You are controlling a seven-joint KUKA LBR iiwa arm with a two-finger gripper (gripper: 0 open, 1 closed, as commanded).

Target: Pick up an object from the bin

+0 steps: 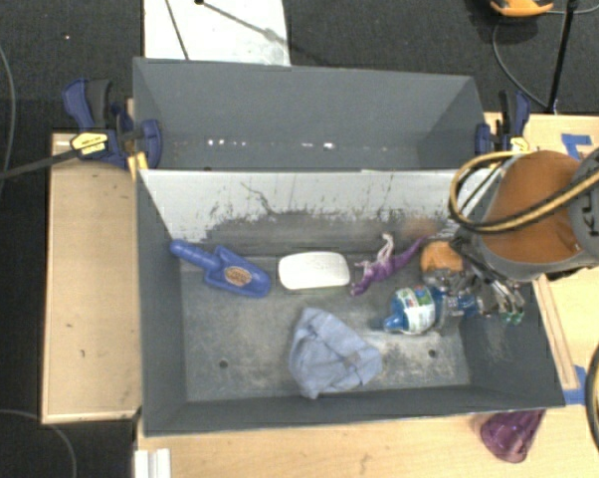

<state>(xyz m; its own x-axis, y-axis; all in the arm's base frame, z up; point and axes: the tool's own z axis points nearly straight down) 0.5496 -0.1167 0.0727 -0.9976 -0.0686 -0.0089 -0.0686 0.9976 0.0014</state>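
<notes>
Currently, nothing is lifted: every item noted lies on the floor of the grey bin (158, 307).

Far left, against the back wall: a blue scoop, lying flat, with an orange spot on its blade. Just beside it to the right is a white oval piece (314, 270), smooth and soap-like, apart from its neighbours.

Nearer the front edge, centre: a crumpled blue-grey cloth (329, 357), loosely bunched.

Right of the white oval is a purple toy animal (383, 263), long-tailed, with its tail pointing toward the back right corner. Below it and to the right is a small blue-and-white bottle-like thing (411, 312), on its side. Behind that, at the foot of the back wall, sits a rounded orange-brown lump (440, 257); kind not clear.

Far right: the gripper (484, 305) is down inside the bin, low, just beside the blue-and-white bottle-like thing. The wrist's orange cover (533, 212) bulks above it. I cannot tell how wide its grip is set, nor whether it touches the bottle-like thing.

Judgement: the approach looks about complete, with the arm down at floor level in the right corner. The blue-and-white thing is nearest and the likely target. Closing on an item, confirming the hold and raising it clear of the bin all remain.
</notes>
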